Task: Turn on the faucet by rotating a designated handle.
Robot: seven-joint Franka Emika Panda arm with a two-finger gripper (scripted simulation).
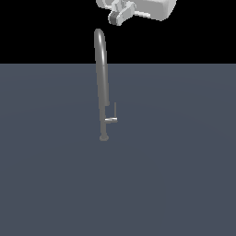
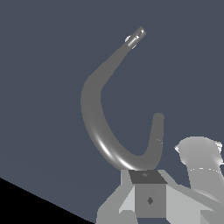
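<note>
Exterior view: the faucet (image 1: 101,83) stands upright on the flat blue-grey floor (image 1: 184,175), near the middle of the scene, a slim grey gooseneck pipe rising from a small round base to a high arched top. Low on the pipe, on the exterior view's right, the handle (image 1: 112,118) projects as a short horizontal stub ending in a thin rod that points upward (an L shape, brighter than the pipe). Above the arch and apart from it, the white arm's gripper (image 1: 119,17) hangs at the upper edge of the frame, slightly toward the exterior view's right of the pipe; it touches neither faucet nor handle. Whether its jaws are spread or closed cannot be told from either view. Wrist view: the faucet (image 2: 94,118) appears foreshortened from above as a curved grey tube, its arch closest to the camera, with the handle (image 2: 135,37) small and far off at the pipe's base. Part of the gripper (image 2: 148,199) body fills the near edge of this frame.
</note>
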